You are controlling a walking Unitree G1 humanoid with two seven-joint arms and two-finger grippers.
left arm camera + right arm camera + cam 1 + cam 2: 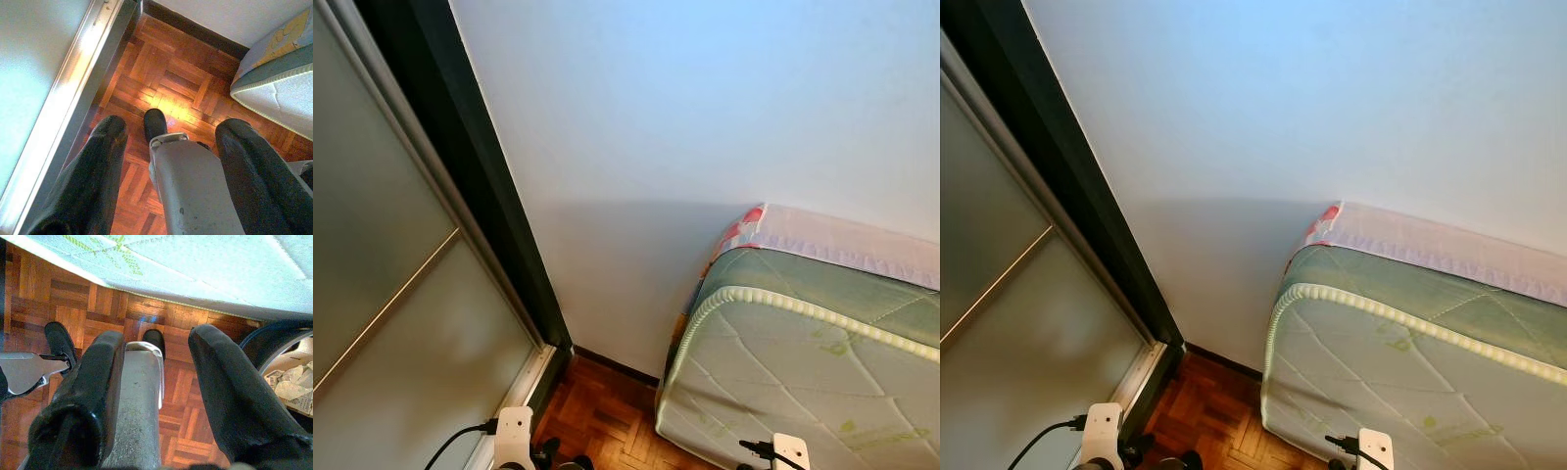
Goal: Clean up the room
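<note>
1. The head views face a bare wall (705, 117) in a corner, with a sliding door (382, 294) on the left and a mattress (803, 372) on the right.
2. Both arms hang over the wood floor (171, 83); the left gripper (171, 147) and right gripper (156, 362) each have fingers spread wide and hold nothing.
3. A bin (288, 367) with crumpled paper sits just beside the right gripper, near the mattress.
4. This looks like a searching step; the next move likely calls for turning towards clutter.
</note>
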